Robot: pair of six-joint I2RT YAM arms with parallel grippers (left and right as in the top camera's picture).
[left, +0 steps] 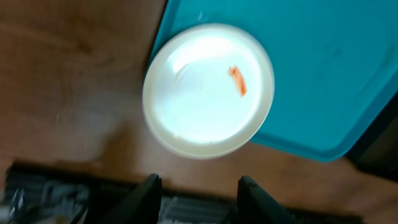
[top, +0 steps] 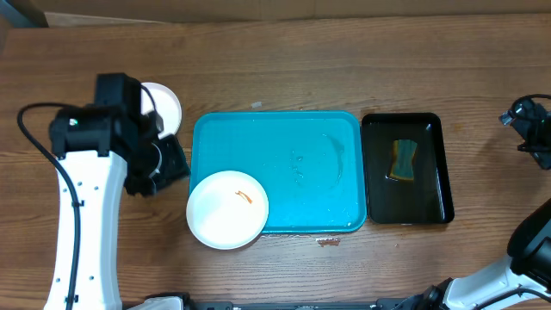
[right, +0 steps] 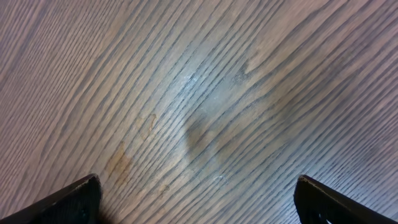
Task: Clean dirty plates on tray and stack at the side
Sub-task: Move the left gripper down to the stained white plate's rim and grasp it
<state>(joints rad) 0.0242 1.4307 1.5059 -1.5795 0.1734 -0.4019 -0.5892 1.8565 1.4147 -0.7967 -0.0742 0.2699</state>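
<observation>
A white plate (top: 227,209) with a small orange-red smear sits on the front left corner of the turquoise tray (top: 301,138), hanging over its edge. It also shows in the left wrist view (left: 208,90), with the tray (left: 323,68) to its right. Another white plate (top: 165,105) lies on the table left of the tray, partly hidden by my left arm. My left gripper (top: 172,164) is open and empty, just left of the tray; its fingers (left: 199,199) are apart. My right gripper (top: 529,129) is open over bare wood (right: 199,199) at the far right.
A black tray (top: 435,172) right of the turquoise tray holds a yellow-green sponge (top: 402,160) in dark water. A small stain (top: 328,242) marks the table in front of the turquoise tray. A black cable (top: 34,129) loops beside the left arm.
</observation>
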